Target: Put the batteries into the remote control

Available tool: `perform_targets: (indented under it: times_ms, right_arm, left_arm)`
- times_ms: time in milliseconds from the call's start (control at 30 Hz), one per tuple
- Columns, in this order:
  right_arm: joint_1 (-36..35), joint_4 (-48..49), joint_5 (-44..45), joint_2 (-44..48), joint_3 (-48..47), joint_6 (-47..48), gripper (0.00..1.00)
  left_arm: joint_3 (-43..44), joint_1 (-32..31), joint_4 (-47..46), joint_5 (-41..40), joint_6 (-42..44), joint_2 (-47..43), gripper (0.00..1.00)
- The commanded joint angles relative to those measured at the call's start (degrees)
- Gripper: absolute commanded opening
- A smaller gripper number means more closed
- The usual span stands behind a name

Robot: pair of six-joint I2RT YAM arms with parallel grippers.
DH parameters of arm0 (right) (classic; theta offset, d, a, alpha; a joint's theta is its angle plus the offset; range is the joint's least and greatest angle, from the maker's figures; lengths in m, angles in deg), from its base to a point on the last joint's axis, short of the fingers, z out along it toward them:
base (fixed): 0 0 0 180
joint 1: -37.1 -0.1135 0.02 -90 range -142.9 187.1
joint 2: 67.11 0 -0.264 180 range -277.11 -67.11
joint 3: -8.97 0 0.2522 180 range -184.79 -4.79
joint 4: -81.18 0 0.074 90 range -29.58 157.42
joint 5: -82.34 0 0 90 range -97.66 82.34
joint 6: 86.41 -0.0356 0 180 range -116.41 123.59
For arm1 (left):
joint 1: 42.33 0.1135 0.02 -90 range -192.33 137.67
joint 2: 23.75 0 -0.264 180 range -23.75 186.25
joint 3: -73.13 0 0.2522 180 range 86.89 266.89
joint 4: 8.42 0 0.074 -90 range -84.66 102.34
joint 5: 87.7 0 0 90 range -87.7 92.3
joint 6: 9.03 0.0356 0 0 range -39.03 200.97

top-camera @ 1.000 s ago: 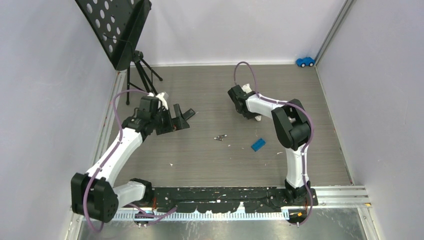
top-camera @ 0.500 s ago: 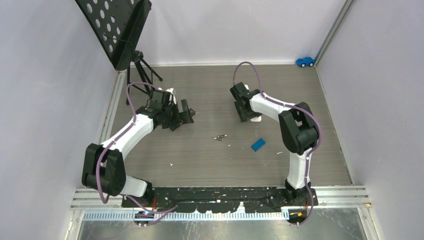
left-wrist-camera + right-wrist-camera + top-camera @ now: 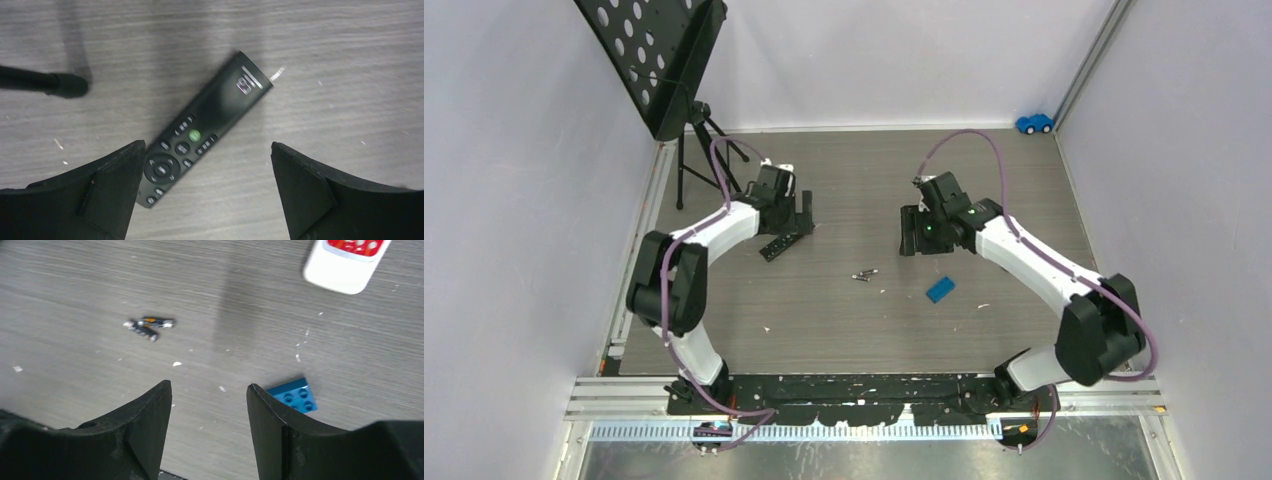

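Note:
Two tiny dark batteries [image 3: 864,274] lie together mid-table; in the right wrist view [image 3: 149,326] one shows an orange band. A black remote [image 3: 784,243] lies buttons-up, diagonal in the left wrist view [image 3: 205,125]. My left gripper [image 3: 796,212] hovers above it, open and empty [image 3: 207,145], with the remote's button end by the left finger [image 3: 115,190]. My right gripper [image 3: 911,232] is open and empty [image 3: 209,386], above bare table just short of the batteries. A white remote [image 3: 347,262] with red buttons shows at the top right of the right wrist view.
A blue studded block [image 3: 940,289] lies right of the batteries, beside my right finger [image 3: 295,395]. A black music stand [image 3: 659,60] stands at the back left, one tripod foot [image 3: 45,82] near the black remote. A blue toy car [image 3: 1034,123] sits far right.
My left arm has swung toward the far side and brought its gripper over the black remote. My right arm has stretched out to the right, its gripper shifting slightly toward the batteries.

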Motion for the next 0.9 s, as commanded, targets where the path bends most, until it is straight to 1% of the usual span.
perform_targets:
  times_ms: [0, 67, 200, 233, 267, 333, 367, 433, 500, 633, 833, 867]
  right_arm:
    - [-0.23, 2.04, -7.13, 5.74, 1.75, -5.23, 0.62]
    - [-0.19, 2.31, -7.71, 7.31, 2.43, -6.9, 0.62]
    - [-0.23, 4.0, -9.89, 9.72, 4.8, -9.46, 0.63]
    - [-0.19, 4.41, -10.38, 10.03, 5.26, -9.69, 0.63]
    - [-0.19, 4.64, -10.6, 10.17, 5.51, -10.04, 0.63]
    - [-0.21, 4.23, -10.58, 9.82, 5.65, -10.34, 0.63]
    - [-0.19, 3.89, -10.39, 9.58, 5.67, -10.46, 0.63]
    - [-0.19, 3.54, -9.98, 9.35, 5.93, -10.79, 0.63]
    - [-0.23, 3.81, -9.99, 9.4, 6.37, -11.25, 0.63]
    - [-0.2, 5.06, -10.58, 9.52, 7.14, -12.54, 0.63]
    - [-0.21, 5.28, -10.63, 9.23, 7.61, -13.51, 0.63]
    - [-0.19, 5.46, -10.77, 9.09, 7.73, -13.7, 0.63]
  left_arm:
    - [6.08, 1.14, 2.08, -5.68, 5.3, 5.24, 0.98]
    - [7.6, 1.94, 3.93, -5.01, 5.27, 7.62, 0.99]
    - [8.03, 3.77, 4.59, 1.18, 3.95, 9.68, 0.99]
    - [8.27, 3.97, 4.9, 2.24, 3.25, 10.04, 0.98]
    - [8.46, 3.96, 5.23, 5.32, 2.72, 10.22, 0.97]
    - [7.81, 3.82, 5.22, 7.87, 1.36, 10.28, 0.88]
    - [7.15, 3.59, 5.34, 7.23, 0.1, 10.19, 0.84]
    - [6.25, 2.47, 7.08, 2.8, -2.12, 10.37, 0.79]
    - [4.92, 1.1, 8.14, 0.31, -2.96, 10.5, 0.77]
    - [3.29, -1.7, 8.54, -0.09, -2.91, 10.67, 0.75]
    - [1.09, -4.49, 7.88, 0.76, -3.65, 8.85, 0.76]
    - [1.1, -4.67, 8.08, 0.01, -3.8, 9.09, 0.72]
